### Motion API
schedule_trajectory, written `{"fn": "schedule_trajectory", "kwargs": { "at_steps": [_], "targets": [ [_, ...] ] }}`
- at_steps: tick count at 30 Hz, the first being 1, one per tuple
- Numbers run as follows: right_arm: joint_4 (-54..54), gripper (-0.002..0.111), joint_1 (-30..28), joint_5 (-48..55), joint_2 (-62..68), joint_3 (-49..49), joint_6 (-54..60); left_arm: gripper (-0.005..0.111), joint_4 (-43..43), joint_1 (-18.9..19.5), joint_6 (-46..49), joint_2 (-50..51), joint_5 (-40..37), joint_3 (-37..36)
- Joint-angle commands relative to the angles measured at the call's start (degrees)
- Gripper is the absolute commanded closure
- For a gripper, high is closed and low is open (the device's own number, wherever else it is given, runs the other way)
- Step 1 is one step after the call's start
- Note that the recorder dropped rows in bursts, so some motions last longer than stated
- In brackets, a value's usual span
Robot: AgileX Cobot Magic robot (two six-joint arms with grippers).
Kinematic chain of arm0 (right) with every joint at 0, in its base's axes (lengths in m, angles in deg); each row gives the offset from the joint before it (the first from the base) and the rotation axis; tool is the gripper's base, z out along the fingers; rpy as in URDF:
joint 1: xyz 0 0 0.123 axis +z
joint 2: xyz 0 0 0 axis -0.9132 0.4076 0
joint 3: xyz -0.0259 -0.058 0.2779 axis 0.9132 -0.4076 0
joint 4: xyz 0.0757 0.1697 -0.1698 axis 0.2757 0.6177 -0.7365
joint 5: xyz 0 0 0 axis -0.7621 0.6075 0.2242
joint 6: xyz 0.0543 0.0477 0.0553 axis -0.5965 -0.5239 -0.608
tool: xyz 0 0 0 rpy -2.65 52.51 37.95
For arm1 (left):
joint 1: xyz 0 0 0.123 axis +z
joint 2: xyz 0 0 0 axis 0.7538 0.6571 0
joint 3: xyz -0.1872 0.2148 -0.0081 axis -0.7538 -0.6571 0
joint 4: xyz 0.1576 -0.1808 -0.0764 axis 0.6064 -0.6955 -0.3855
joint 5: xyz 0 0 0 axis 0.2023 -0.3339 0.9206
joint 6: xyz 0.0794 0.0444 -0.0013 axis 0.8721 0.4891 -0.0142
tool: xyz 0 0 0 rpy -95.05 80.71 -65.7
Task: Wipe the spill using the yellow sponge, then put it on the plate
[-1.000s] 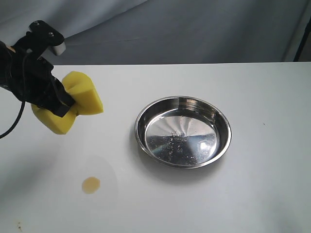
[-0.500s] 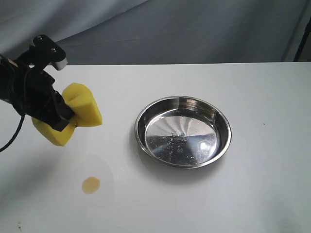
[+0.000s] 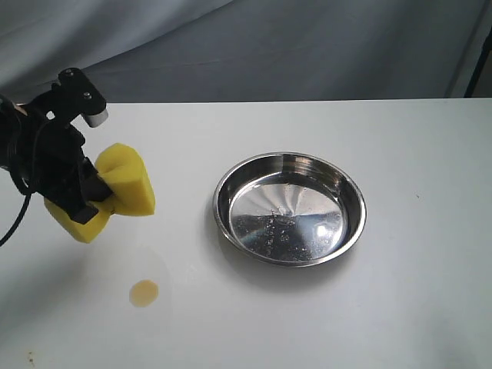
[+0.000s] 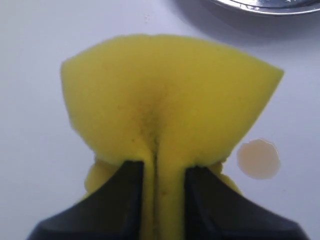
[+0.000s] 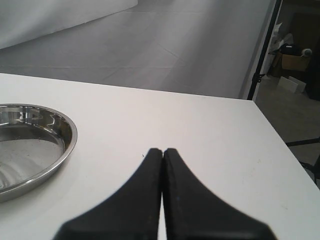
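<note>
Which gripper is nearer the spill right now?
Left. The left gripper, clamping the yellow sponge, hangs close by the spill. The right gripper, fingers shut, sits beyond the plate, on the side away from the spill.

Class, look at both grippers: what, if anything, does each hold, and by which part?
The left gripper pinches the yellow sponge across its middle, folding it; the right gripper holds nothing.

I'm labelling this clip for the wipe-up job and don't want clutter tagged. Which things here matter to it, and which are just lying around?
Part of the job: yellow sponge, spill, plate.
Just around: grey backdrop cloth, dark stand pole, small brown speck.
</note>
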Motion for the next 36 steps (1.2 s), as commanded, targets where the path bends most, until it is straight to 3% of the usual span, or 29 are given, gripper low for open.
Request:
{"fn": "schedule_trajectory", "kwargs": {
  "at_steps": [1,30,36],
  "targets": [
    [0.42,0.108,0.15,-0.44,0.14,-0.17,-0.14,0.107,1.04,-0.28,0.78,-0.41,0.56,-0.23],
    [0.42,0.108,0.15,-0.44,0.14,-0.17,-0.14,0.107,0.51,-0.28,0.55,16.83,-2.50,-1.35],
    [0.42,0.108,0.15,-0.44,0.14,-0.17,-0.14,0.107,1.81,-3.13,1.04,17.11,-5.18,-1.35]
  ]
}}
